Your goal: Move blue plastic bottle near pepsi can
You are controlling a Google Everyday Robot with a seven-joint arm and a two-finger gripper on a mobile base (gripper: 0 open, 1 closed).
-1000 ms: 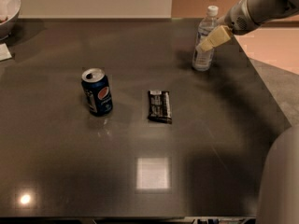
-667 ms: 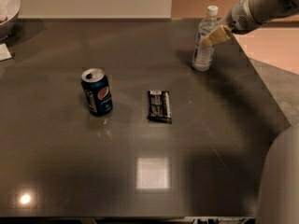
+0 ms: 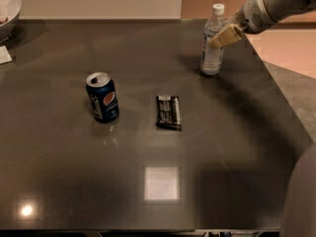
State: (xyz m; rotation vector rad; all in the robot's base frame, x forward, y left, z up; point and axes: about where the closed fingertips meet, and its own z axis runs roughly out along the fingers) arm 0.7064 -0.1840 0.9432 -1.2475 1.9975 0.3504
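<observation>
Dark and glossy, the table [image 3: 59, 181] carries all the things. At its far left corner we see a white bowl [image 3: 9, 11], only partly in view. Next comes the can [image 3: 102, 98], upright in the left half of the table. To its right, near it but not touching, a black snack bar [image 3: 169, 112] lies flat. Farther right, toward the back edge, the bottle [image 3: 211, 58] stands upright with its cap on, well apart from the can. The gripper [image 3: 219, 37] is at the bottle's right side, at the upper part of the body just below the neck, and it overlaps the bottle there. It is already clamped on the bottle. The arm [image 3: 276, 4] reaches in from the upper right corner.

Compared with one second ago, very little has changed. The gripper has shifted only slightly at the same spot on the bottle, and the bottle has moved slightly left, while the can and the bar have stayed in place. We judge that the work has just passed from the grasp to the carry. The carry to the left has only just begun, and the bar lies near that way.
</observation>
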